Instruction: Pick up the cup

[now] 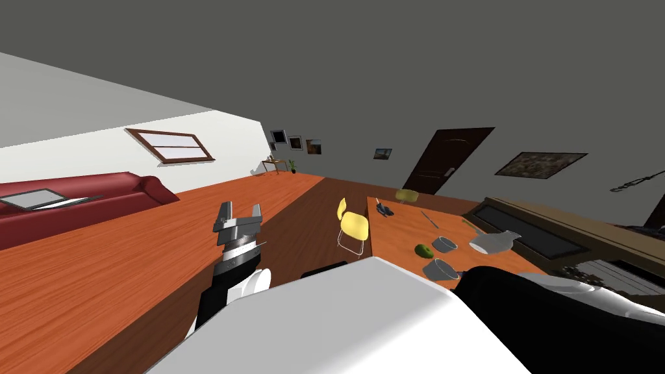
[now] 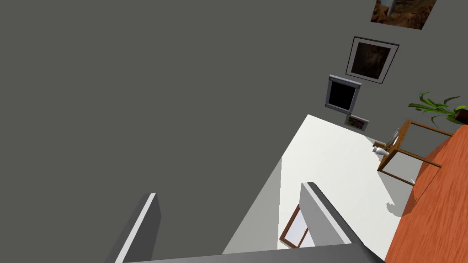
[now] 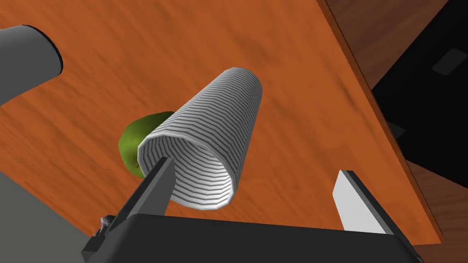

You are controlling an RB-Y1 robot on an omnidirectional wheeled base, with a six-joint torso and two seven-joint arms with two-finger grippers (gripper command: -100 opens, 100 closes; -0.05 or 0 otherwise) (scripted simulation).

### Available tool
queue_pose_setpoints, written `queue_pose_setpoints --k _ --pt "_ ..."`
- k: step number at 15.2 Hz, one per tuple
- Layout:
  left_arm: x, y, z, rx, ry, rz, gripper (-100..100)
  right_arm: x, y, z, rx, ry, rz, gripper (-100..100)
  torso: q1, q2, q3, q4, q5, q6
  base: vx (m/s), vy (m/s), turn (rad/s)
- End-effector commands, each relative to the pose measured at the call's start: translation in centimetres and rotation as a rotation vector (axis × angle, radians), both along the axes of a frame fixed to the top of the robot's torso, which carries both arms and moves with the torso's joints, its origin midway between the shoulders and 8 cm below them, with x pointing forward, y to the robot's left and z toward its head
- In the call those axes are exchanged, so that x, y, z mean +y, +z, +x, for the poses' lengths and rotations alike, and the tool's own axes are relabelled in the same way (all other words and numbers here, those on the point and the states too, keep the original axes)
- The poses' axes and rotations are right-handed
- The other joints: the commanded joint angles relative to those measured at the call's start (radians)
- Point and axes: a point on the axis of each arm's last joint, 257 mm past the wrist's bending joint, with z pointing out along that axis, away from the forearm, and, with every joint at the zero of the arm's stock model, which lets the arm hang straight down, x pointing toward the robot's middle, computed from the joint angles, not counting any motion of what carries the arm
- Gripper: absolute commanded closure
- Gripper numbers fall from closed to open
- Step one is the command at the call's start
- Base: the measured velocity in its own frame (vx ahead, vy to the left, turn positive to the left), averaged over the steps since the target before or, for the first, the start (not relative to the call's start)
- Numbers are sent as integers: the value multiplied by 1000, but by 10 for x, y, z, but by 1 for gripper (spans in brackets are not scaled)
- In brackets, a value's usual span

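Standing on the orange-brown wooden surface [image 3: 297,68], a ribbed grey cup [image 3: 205,137] has its open mouth turned toward the right hand [image 3: 253,171]. That hand is wide open around it. One finger [image 3: 155,191] overlaps the cup's rim, though whether they touch cannot be told. The other finger [image 3: 354,201] stands well apart from the cup. A green fruit [image 3: 130,144] lies just beside the cup, partly hidden behind it. A second grey cup [image 3: 23,59] stands farther off on the same surface. Near them, the head view shows a grey jug [image 1: 493,242]. The left hand [image 1: 238,211] hangs open and holds nothing, raised over the wooden floor [image 1: 97,273], away from the surface.
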Motion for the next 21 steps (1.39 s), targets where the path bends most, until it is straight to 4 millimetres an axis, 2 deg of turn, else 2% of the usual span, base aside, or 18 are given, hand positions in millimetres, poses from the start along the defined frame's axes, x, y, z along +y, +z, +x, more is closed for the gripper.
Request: queue_pose_setpoints --k 1,4,5,6,7,11,12,13,17,18,20,21 --pt "0 0 0 0 0 0 0 5 -5 -30 59 17 12 -100 0 0 0 0 0 0 177 -51 141" --pt "0 0 0 0 0 0 0 25 -16 -60 116 29 59 -100 -2 0 0 0 -1 0 171 -96 120" --pt "0 0 0 0 0 0 0 37 -21 -73 140 33 87 -100 -4 1 0 0 -1 0 137 -134 115" --pt "0 0 0 0 0 0 0 24 -19 -56 114 28 57 -100 -5 2 1 0 -1 1 82 -83 53" --pt "0 0 0 0 0 0 0 30 -28 -64 112 21 61 -100 -4 4 2 1 -1 1 22 -38 71" --pt "0 0 0 0 0 0 0 35 -41 -69 103 8 58 -100 3 14 8 3 0 1 -24 -16 59" --pt "0 0 0 0 0 0 0 34 -36 -67 105 12 60 -100 3 15 9 4 0 1 -18 -7 19" --pt "0 0 0 0 0 0 0 34 -37 -68 105 11 58 100 4 15 9 4 1 1 -6 -3 0" --pt "0 0 0 0 0 0 0 37 -38 -75 118 13 66 100 5 16 12 8 2 1 -3 -1 -4" --pt "0 0 0 0 0 0 0 30 -28 -64 112 21 61 100 5 17 13 9 1 0 17 13 -85" --pt "0 0 0 0 0 0 0 27 -22 -61 118 28 63 100 6 17 12 9 2 0 30 26 -76" --pt "0 0 0 0 0 0 0 29 -27 -65 116 23 61 100 6 16 12 9 2 0 17 15 -22"
